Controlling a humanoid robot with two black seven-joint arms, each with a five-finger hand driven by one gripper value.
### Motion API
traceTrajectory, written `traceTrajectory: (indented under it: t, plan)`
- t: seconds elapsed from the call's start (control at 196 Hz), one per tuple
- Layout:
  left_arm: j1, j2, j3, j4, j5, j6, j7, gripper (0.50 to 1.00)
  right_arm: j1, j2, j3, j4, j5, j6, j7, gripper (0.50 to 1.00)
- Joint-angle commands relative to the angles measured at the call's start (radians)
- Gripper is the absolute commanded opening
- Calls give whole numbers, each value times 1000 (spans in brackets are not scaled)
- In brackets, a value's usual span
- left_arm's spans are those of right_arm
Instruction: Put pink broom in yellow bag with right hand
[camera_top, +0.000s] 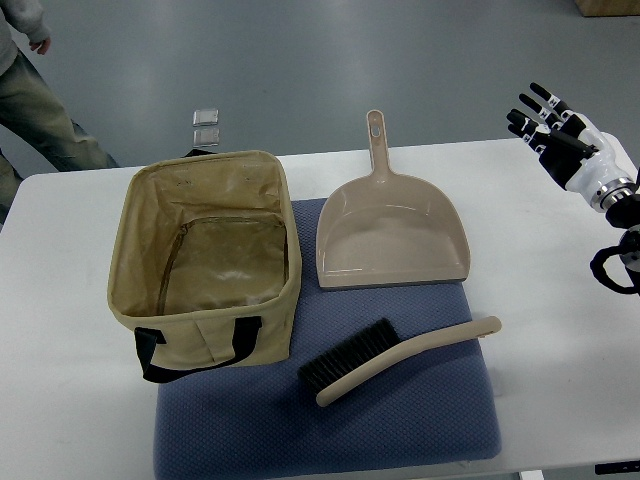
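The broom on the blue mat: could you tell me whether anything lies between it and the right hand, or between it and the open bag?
Nothing visible does. The right hand is raised at the table's far right, with bare table between it and the broom. The dustpan lies beyond the broom, off that line. The bag stands open to the broom's left, nothing between.

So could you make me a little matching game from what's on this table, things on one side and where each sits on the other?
Things:
1. bag
2. dustpan
3. broom
4. right hand

Places:
A. raised above the table's right end, fingers spread
B. front of the blue mat, lying flat
C. left end of the mat, open and empty
D. back of the mat, handle pointing away

Pairs: 1-C, 2-D, 3-B, 4-A
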Motion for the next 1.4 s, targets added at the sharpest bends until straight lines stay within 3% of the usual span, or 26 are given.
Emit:
traceTrajectory:
  t: [0.0,1.396]
  plan:
    - [0,0,0,2,0,0,0,1000,0,1,0,0,0,0,0,928]
    - [0,0,0,-4,2,1,0,1000,-1,-9,-3,5,-5,33,0,928]
